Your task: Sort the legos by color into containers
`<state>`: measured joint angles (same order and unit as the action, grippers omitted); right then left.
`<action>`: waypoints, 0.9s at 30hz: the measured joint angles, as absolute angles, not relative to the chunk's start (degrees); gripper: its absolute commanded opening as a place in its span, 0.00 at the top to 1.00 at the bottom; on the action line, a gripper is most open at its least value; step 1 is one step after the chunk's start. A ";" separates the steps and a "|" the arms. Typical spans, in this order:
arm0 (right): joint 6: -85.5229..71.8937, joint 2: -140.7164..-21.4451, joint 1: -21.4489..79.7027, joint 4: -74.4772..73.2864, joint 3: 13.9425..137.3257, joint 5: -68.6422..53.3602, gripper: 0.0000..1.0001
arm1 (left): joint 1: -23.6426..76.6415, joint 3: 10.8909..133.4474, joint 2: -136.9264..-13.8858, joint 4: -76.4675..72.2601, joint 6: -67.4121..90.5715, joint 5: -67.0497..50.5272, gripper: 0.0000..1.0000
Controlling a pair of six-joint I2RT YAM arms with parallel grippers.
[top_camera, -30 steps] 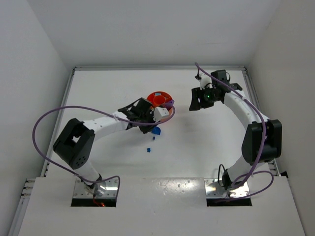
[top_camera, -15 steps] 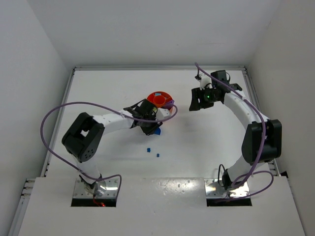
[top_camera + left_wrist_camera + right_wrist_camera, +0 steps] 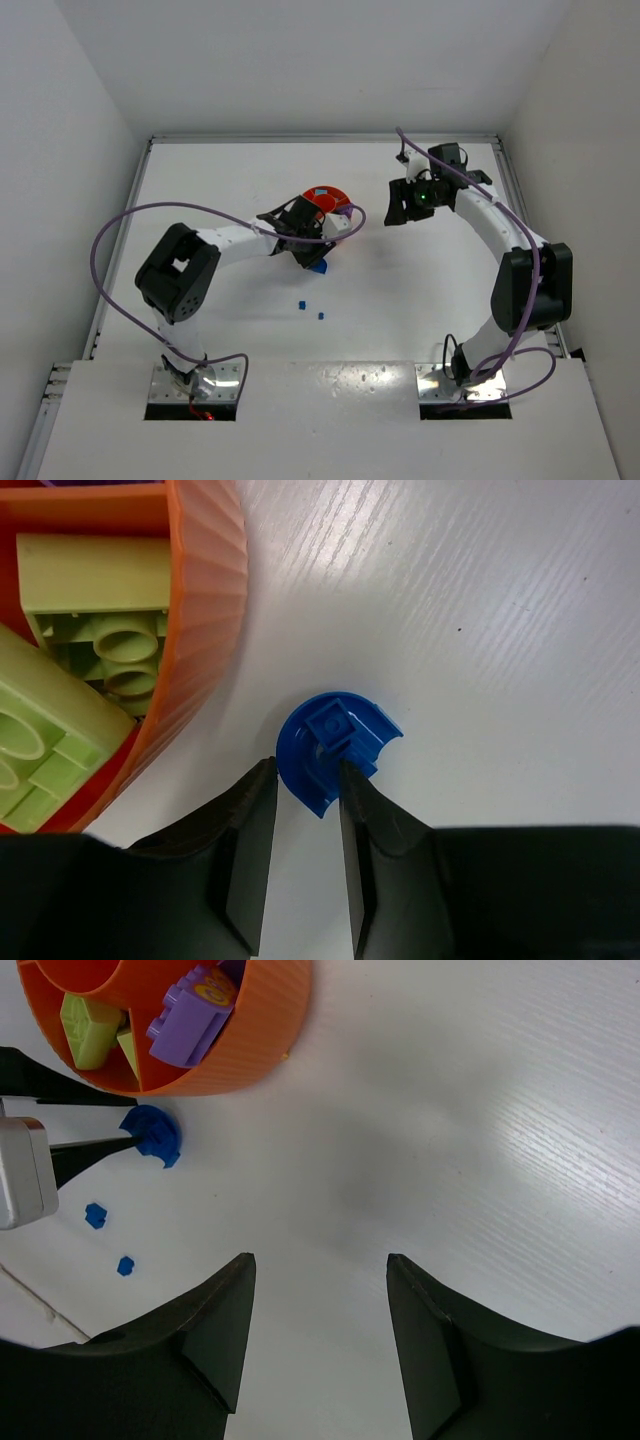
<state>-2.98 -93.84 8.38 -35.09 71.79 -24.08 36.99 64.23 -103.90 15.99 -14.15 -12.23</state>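
Shifted closer to the orange tray (image 3: 205,600) over the last second, the left fingers (image 3: 250,830) are partly open at the near edge of a blue rounded lego (image 3: 335,740). It is seated on the desk (image 3: 500,630) just beside the tray wall. Yellow-green legos (image 3: 95,580) are held in the adjacent compartment. Two small blue legos (image 3: 300,303) are scattered nearer the bases. Right fingers (image 3: 215,1330) are spread, grasping nothing.
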 measured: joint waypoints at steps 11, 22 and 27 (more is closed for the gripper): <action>-2.98 -93.84 8.38 -34.96 71.20 -24.08 0.44 | 35.20 64.25 -103.83 15.97 -14.04 -12.58 0.64; -2.98 -93.84 8.38 -34.96 71.16 -24.08 0.44 | 34.00 64.20 -101.84 16.43 -13.15 -14.85 0.63; -2.98 -93.84 8.38 -34.96 71.16 -24.08 0.44 | 33.63 64.20 -97.54 16.60 -11.60 -16.97 0.56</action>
